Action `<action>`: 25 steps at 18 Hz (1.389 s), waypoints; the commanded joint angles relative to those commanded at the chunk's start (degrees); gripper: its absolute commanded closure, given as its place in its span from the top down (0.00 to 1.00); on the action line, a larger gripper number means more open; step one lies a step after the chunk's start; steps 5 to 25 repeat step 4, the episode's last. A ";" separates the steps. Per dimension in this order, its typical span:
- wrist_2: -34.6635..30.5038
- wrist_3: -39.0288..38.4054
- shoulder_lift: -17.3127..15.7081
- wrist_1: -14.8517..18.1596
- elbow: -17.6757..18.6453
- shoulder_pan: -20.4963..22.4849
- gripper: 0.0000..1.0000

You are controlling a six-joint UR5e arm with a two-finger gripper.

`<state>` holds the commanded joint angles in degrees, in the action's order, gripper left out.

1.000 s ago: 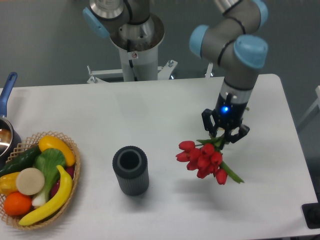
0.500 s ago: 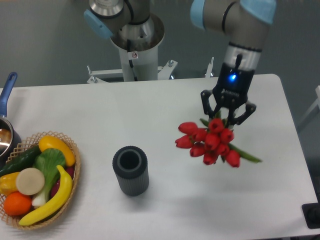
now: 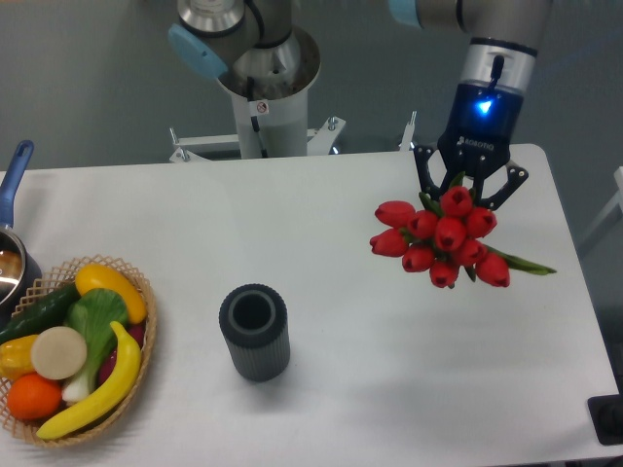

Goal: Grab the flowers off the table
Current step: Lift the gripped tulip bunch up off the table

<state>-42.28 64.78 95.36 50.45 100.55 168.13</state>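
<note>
The flowers (image 3: 441, 241), a bunch of red tulips with green stems, hang in the air above the right side of the white table (image 3: 321, 224). My gripper (image 3: 470, 191) is shut on their stems just above the red heads, pointing down at a slant. One green leaf tip sticks out to the right of the bunch. The part of the stems inside the fingers is hidden by the blooms.
A dark grey ribbed cylinder vase (image 3: 254, 332) stands upright left of centre. A wicker basket (image 3: 138, 342) of fruit and vegetables sits at the front left, a blue-handled pot (image 3: 12, 243) behind it. The robot base (image 3: 265, 88) rises at the table's back edge.
The gripper has risen and shifted right and toward the back, lifting the tulips further above the table; the bunch now appears higher in the view.
</note>
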 joint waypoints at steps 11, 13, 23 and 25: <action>0.27 0.00 -0.35 0.00 0.17 0.53 0.37; 0.27 0.00 -0.35 0.00 0.17 0.53 0.37; 0.27 0.00 -0.35 0.00 0.17 0.53 0.37; 0.27 0.00 -0.35 0.00 0.17 0.53 0.37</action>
